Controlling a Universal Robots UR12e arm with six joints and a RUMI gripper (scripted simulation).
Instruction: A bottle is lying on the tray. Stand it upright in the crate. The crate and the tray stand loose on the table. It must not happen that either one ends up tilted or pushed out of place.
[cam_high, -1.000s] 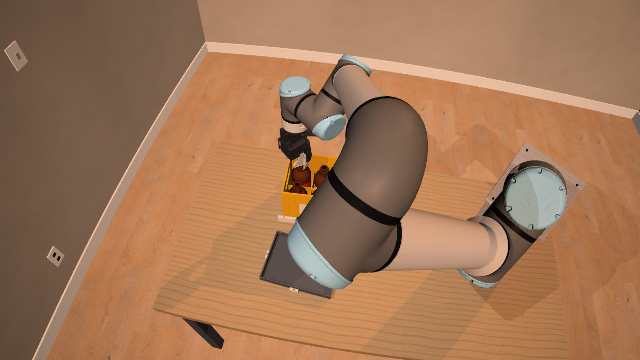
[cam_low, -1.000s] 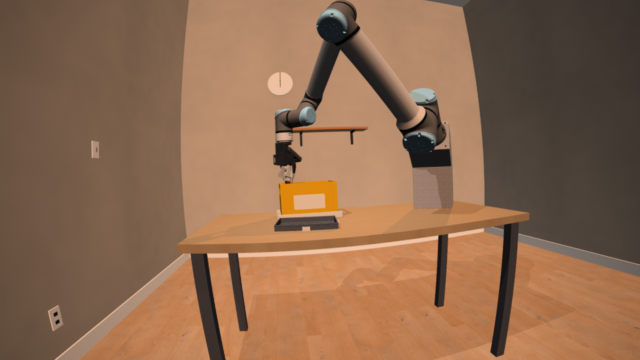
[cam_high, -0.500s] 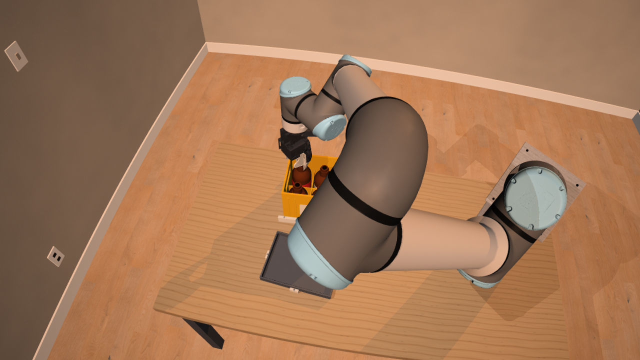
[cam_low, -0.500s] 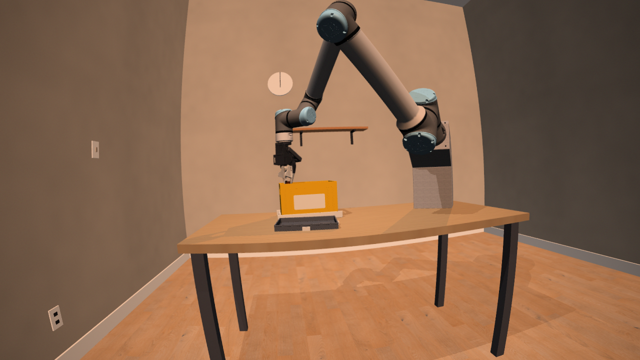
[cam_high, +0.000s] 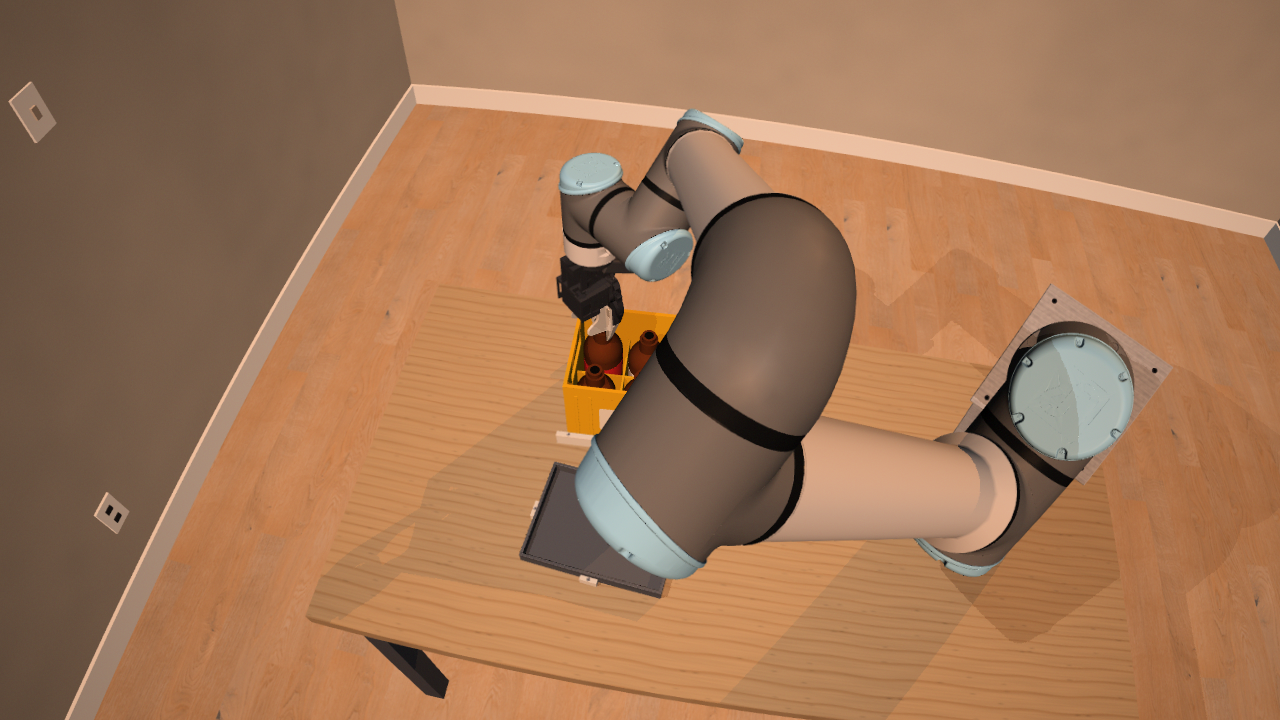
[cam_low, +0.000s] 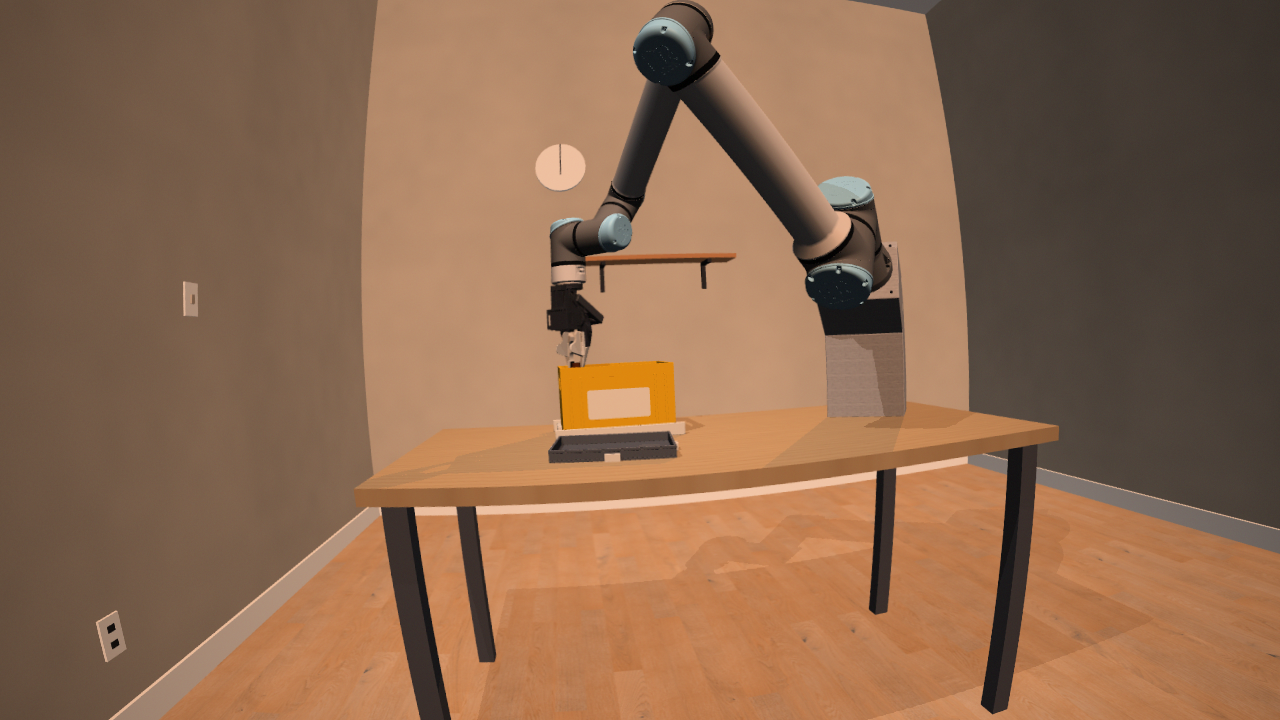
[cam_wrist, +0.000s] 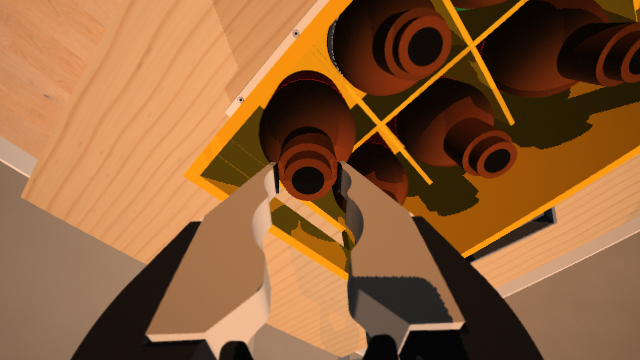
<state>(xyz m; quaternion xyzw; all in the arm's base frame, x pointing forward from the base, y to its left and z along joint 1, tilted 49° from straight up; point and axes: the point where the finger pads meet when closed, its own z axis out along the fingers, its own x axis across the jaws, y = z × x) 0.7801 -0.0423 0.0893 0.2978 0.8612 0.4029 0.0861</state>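
My gripper (cam_high: 606, 320) (cam_low: 572, 351) (cam_wrist: 308, 164) is shut on the neck of a brown bottle (cam_high: 604, 351) (cam_wrist: 306, 117). The bottle hangs upright, its body down inside a corner cell of the orange crate (cam_high: 586, 407) (cam_low: 572, 402) (cam_wrist: 550, 165). In the exterior view the crate wall hides the bottle. The dark tray (cam_high: 559, 528) (cam_low: 613, 447) (cam_wrist: 515, 232) lies in front of the crate with no bottle on it; my arm covers part of it in the top view.
Several other brown bottles (cam_high: 646, 349) (cam_wrist: 405, 45) (cam_wrist: 452, 132) stand upright in neighbouring crate cells, parted by thin orange dividers (cam_wrist: 400, 105). The crate stands near the far edge of the wooden table (cam_high: 429, 447) (cam_low: 760, 447) (cam_wrist: 125, 125). A small shelf (cam_low: 662, 257) hangs on the back wall.
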